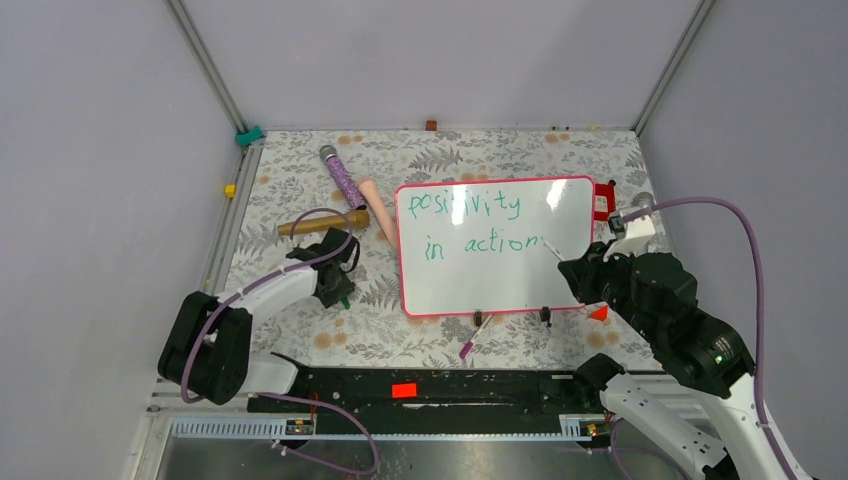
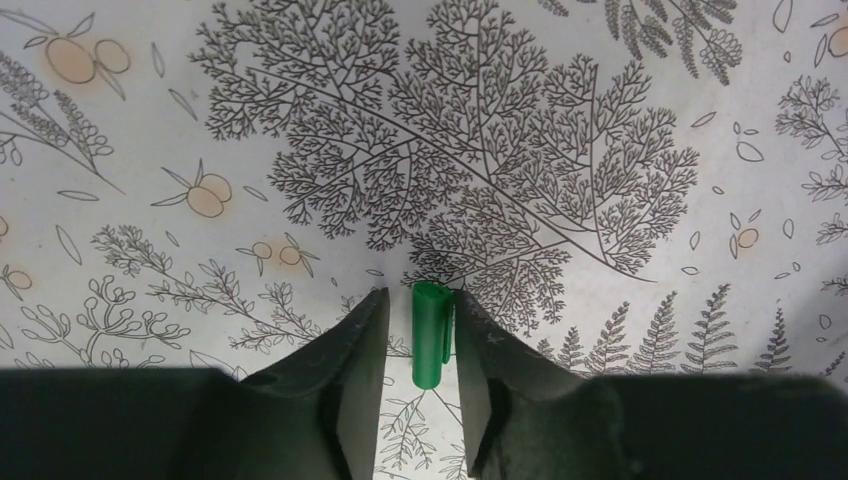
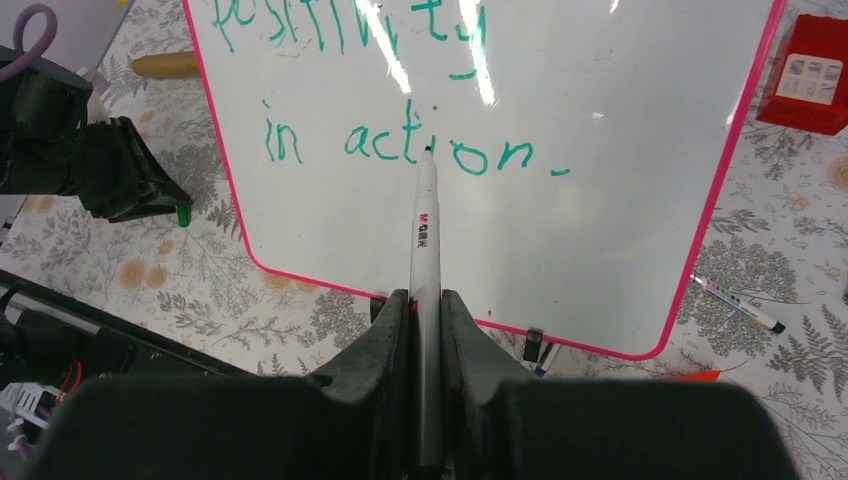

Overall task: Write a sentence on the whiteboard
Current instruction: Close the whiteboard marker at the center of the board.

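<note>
Plainly, grey walls (image 1: 100,150) enclose a fern-printed surface (image 1: 290,170); the whiteboard (image 1: 490,285) lies flat right of centre. The right hand (image 3: 425,300) grasps a marker (image 3: 424,230), tip well above the board; the left hand (image 2: 420,296), unclenched, straddles a green cap (image 2: 430,345).

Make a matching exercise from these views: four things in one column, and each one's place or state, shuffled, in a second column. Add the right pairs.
Things:
1. whiteboard
2. marker
3. green cap
4. red box

Places or states:
A. on the patterned cloth, between the open jaws of the left gripper
B. beside the whiteboard's far right corner
C. carries green handwriting
D. clamped in the right gripper

Pairs: 1-C, 2-D, 3-A, 4-B
</note>
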Controlling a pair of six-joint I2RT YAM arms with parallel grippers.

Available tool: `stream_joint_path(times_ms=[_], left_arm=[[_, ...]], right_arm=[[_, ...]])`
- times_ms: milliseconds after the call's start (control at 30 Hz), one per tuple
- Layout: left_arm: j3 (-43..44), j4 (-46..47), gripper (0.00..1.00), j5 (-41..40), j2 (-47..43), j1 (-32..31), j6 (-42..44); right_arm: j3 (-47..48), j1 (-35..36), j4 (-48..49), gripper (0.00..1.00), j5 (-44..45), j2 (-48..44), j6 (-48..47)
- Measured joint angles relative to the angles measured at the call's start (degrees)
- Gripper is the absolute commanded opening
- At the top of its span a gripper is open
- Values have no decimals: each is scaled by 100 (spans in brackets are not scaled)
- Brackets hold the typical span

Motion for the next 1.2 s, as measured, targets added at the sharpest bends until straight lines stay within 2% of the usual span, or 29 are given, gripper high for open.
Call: stream_joint_path(times_ms=[67,267,433,533,667,800,900,1200], left_arm=[[-92,46,1,-61,-92,-33,-155],[-481,85,0,44,-850,-87,-492],[-560,-190,0,256,-2605,-94,-1038],[-560,-210,0,466,-3609,-94,-1574],[-555,-221,0,772,-4478,-92,-2365],[-444,-245,0,1012,-4634,-92,-2863],[-223,-267,0,1143,-4629,-92,-3023],[83,-216,0,1349,-4629,-92,-3158]], right_arm=[[-50,0,28,0,-116,0,31],[-481,0,592,0,-715,-20,328],[-1805,68,2304,0,-1637,-94,1091],[-2680,669,3425,0,-1530,160,1445],[-2931,2050,4601,0,-992,1027,1453],[-2859,2719,5755,0,-682,2044,1440],[-2682,3001,6277,0,-608,2618,1438],[-2105,3200,7079,0,-529,3285,1421]])
